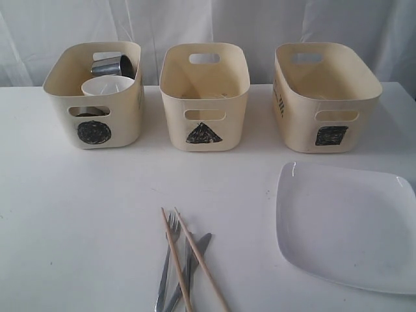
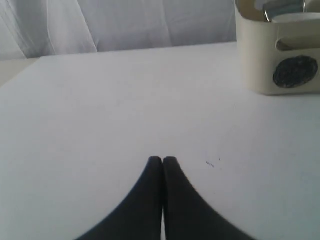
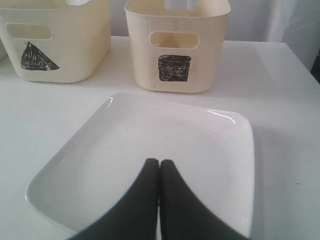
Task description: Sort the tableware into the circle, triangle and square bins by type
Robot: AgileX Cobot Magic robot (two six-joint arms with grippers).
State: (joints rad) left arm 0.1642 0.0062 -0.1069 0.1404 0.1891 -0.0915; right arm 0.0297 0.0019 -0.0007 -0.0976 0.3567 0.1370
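Observation:
Three cream bins stand in a row at the back: circle bin (image 1: 94,97) on the left, triangle bin (image 1: 204,97) in the middle, square bin (image 1: 325,97) on the right. A steel mug (image 1: 112,65) and a white bowl (image 1: 106,86) lie inside the circle bin. The shiny steel bowl is out of view. Two wooden chopsticks (image 1: 177,260) cross a steel fork (image 1: 167,260) and knife (image 1: 192,260) at the front centre. The large white plate (image 1: 344,224) lies front right. My left gripper (image 2: 162,160) is shut over bare table. Shut and empty, my right gripper (image 3: 159,162) hovers above the plate (image 3: 150,145).
A white curtain hangs behind the white table (image 1: 78,214). The circle bin (image 2: 280,50) shows at the far edge of the left wrist view. Triangle bin (image 3: 55,40) and square bin (image 3: 177,45) stand beyond the plate in the right wrist view.

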